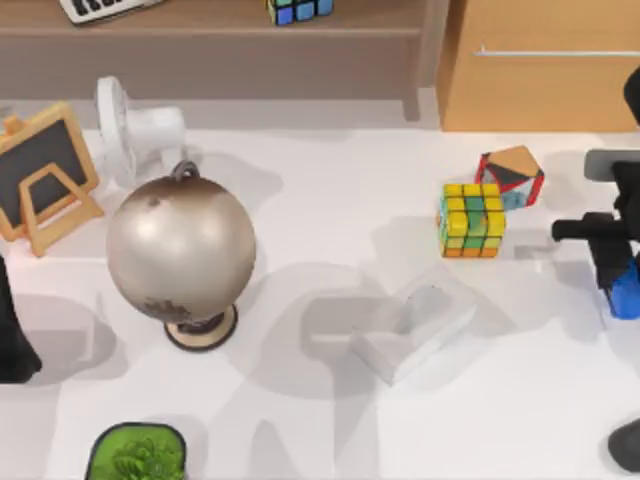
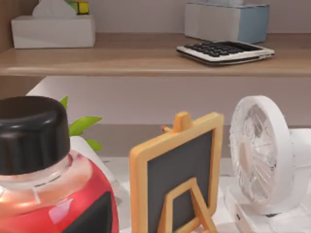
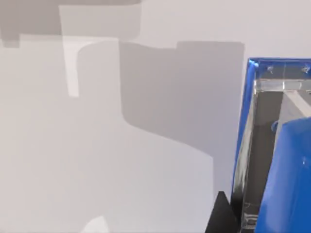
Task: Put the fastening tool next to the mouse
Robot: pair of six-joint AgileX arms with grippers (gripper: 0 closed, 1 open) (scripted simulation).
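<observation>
My right gripper sits at the table's three o'clock edge, over the bright-blue fastening tool; I cannot tell how its fingers stand. In the right wrist view the tool is close up above the white tabletop. The dark-grey mouse lies at five o'clock, apart from the tool. My left arm is parked at nine o'clock, beside the globe.
</observation>
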